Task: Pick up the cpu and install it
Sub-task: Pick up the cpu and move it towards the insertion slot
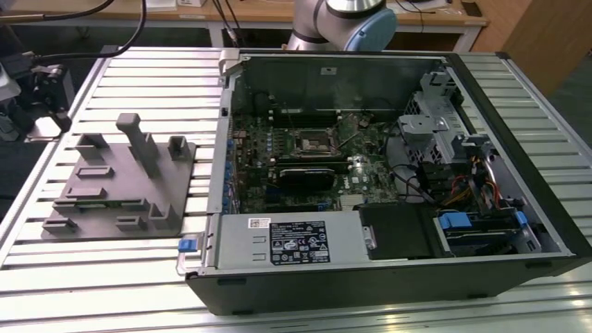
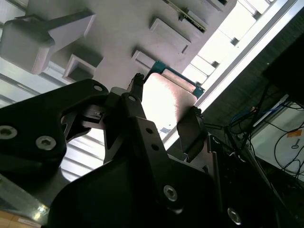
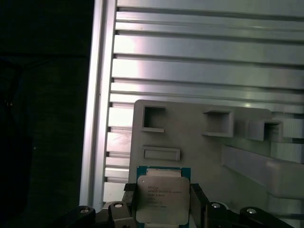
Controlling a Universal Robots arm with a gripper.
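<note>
Pick-up stage, install outstanding: holds the cpu over a corner of the grey fixture plate on the bench, not yet in the motherboard socket of the open computer case beside that plate. Clamps the fingers of the gripper onto two opposite edges of the cpu, in both wrist views; the cpu is lifted clear of the plate.

A workshop, by its slotted aluminium bench, opened computer case (motherboard bare) and cabled desks.
</note>
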